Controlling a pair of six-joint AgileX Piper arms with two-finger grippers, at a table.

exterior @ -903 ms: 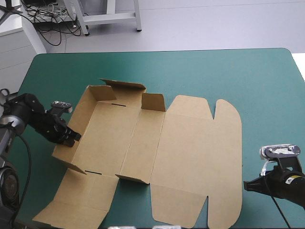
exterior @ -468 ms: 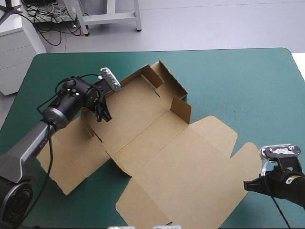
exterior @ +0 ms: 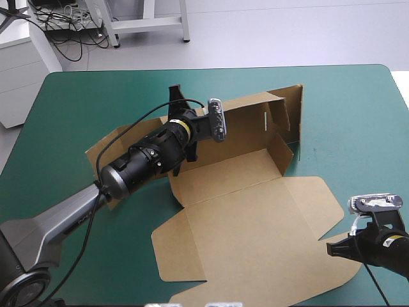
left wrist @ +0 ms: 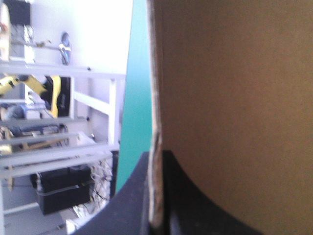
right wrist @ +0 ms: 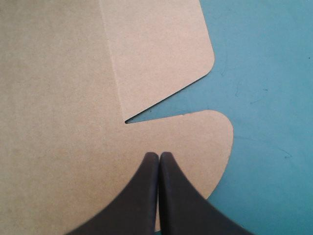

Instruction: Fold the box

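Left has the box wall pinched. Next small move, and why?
Likely the left gripper tips the raised wall a little toward the base of the box, to set it upright. It is shut on that wall's edge, and the end flap beside it already stands. The right gripper is shut over the flat lid, gripping nothing.

You get bright, even light from above in the high view. The box (exterior: 255, 217) looks pale brown there, with no glare on it. Its raised wall drops a thin dark shadow on the teal-green cover (exterior: 96, 102) just beside it. The left arm (exterior: 147, 160) lays a soft grey shadow on the board right under it. From the left wrist, the box looks dim and shaded, and past its edge the light is so strong it goes white. From the right wrist, the box is evenly lit, with one thin dark shadow along its cut.
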